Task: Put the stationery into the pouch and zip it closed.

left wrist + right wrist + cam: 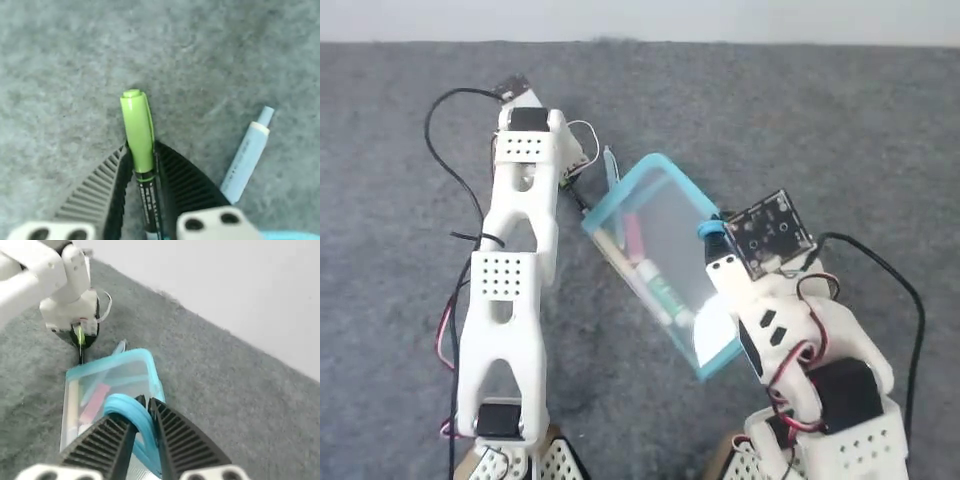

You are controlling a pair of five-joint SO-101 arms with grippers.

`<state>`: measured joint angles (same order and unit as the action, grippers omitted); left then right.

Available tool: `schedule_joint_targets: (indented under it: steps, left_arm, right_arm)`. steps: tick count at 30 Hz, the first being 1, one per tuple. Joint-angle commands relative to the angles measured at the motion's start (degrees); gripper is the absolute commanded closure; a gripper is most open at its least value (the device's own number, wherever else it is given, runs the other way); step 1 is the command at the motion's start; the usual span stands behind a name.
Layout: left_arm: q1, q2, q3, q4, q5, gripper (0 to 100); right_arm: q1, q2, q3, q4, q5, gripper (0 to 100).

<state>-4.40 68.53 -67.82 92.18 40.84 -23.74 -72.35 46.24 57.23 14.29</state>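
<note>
Clear pouch (pixel 675 225) trimmed in light blue, laid on the grey carpet (pixel 820 120), pens (pixel 663 290) seen inside, its blue edge clamped by the right pincer (pixel 145 402), green-capped marker (pixel 137 130) gripped in the left pincer (pixel 142 147), pale blue pen (pixel 245 160) laid beside.

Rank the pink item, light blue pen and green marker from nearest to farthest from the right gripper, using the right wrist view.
1. Nearest: pink item, inside the pouch, beside the right gripper.
2. Next: light blue pen, on the carpet beyond the pouch.
3. Farthest: green marker, in the left gripper.

The green marker (pixel 137 131) runs off the picture's edge.
</note>
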Motion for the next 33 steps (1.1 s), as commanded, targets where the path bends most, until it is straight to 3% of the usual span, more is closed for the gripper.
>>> schedule_joint_targets:
  steps: [1,8,20,27,33]
  left_arm:
    - [-0.44,-1.23,-7.25,2.29,-1.58,99]
    - [-1.14,-2.81,-28.0,8.26,-5.1,99]
    - [-3.69,-18.99,-28.44,6.15,-5.36,99]
    - [-3.87,-32.35,-28.26,8.35,-7.3,99]
    - [0.7,-40.44,-21.67,8.53,-9.41,99]
  right_arm:
    - [-2.42,-1.54,-0.53,-4.18,5.45,99.1]
    - [-8.75,-2.07,-7.47,-0.22,16.88,99.1]
    - [-36.09,-2.07,-21.89,14.81,19.34,99.1]
    - [-37.14,-2.15,-21.8,16.22,18.99,99.1]
    - [-37.76,-2.15,-22.07,15.52,18.9,99.1]
